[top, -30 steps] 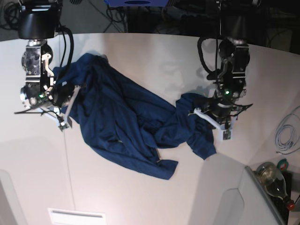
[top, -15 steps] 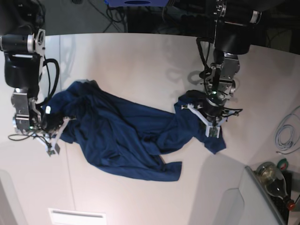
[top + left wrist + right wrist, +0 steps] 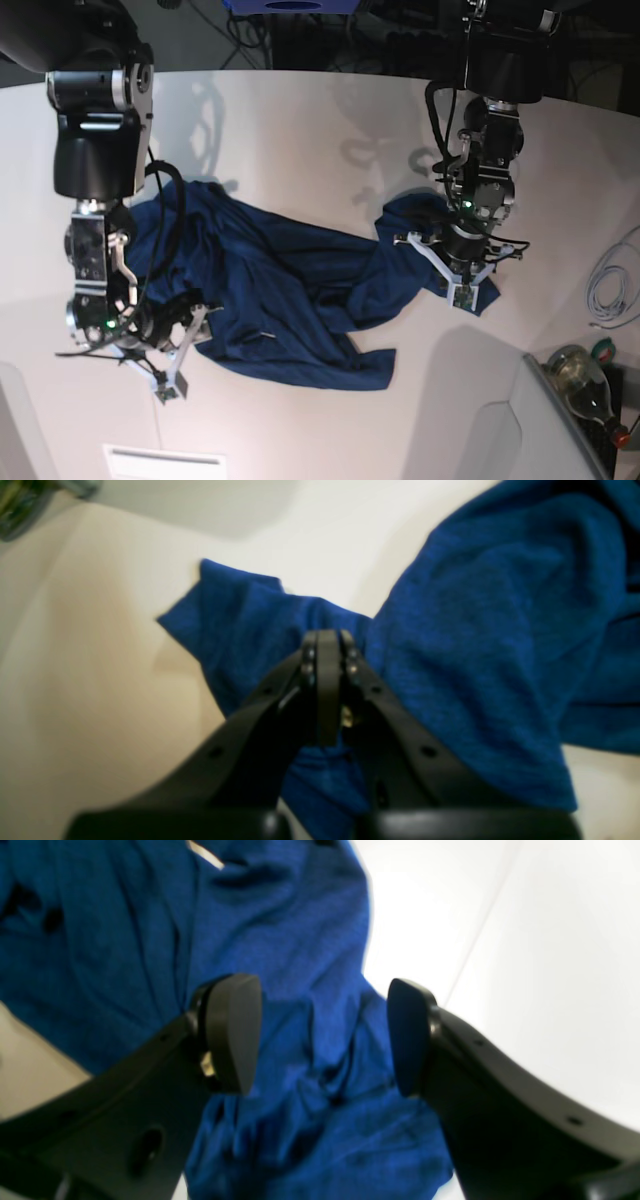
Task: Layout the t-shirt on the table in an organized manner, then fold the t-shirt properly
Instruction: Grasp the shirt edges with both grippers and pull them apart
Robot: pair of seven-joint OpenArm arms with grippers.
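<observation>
Shirt [image 3: 290, 300] cloth lies crumpled across the middle of the white table [image 3: 300, 130], stretched between the two grippers. At the shirt's right end in the base view, the left gripper [image 3: 327, 650] is clenched on a fold of the fabric. At the shirt's other end the right gripper [image 3: 322, 1035] has its jaws spread wide above the cloth, grasping nothing.

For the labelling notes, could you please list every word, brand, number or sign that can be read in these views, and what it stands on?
None can be read.
t-shirt: plain blue cloth, no print visible in any view.
bottle: any label is too small and blurred to read.
left gripper and right gripper: plain black, no markings.
table: bare white, no text.
</observation>
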